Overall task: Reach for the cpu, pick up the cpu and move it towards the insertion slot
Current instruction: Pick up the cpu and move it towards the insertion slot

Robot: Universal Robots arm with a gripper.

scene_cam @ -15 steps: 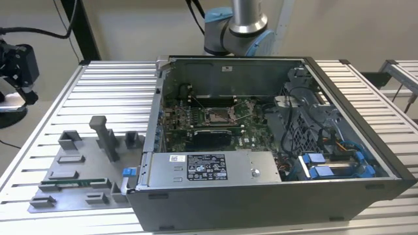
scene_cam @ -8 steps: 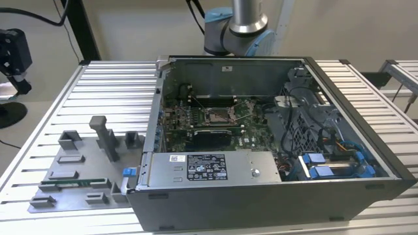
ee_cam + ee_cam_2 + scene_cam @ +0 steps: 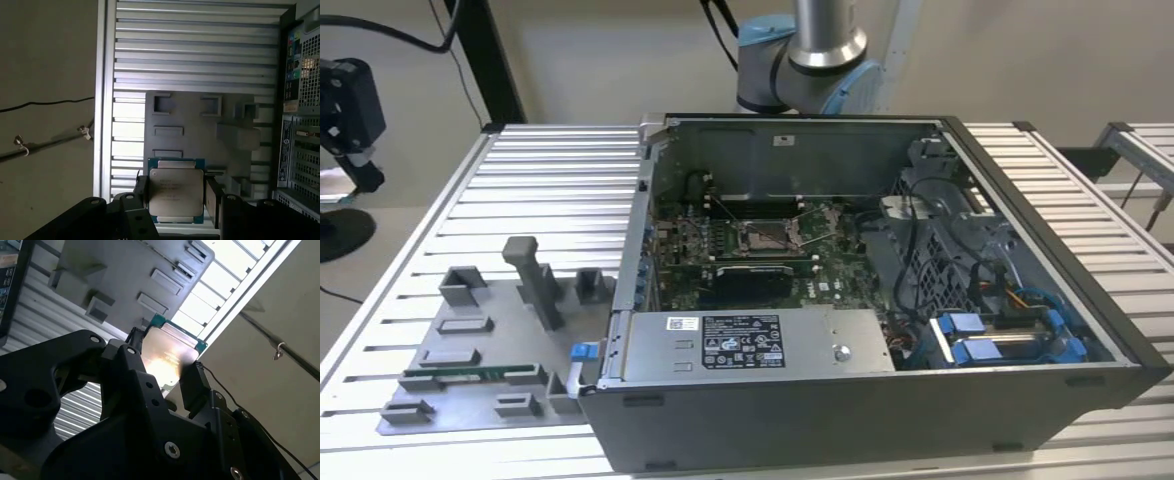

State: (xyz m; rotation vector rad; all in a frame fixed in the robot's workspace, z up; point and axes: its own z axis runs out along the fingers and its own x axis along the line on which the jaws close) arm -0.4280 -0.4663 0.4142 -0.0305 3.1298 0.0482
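You see a printed label [image 3: 740, 342] on the power supply [image 3: 843, 322], its lettering too small to read. Faint marks on the cpu [image 3: 176, 195] are illegible too.

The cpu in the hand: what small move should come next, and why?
Probably carry the cpu across toward the open computer case, holding it level. In the first wrist view the hand is shut on it, in front of the grey holder tray, so it looks picked up, and the exterior view shows the motherboard socket open.
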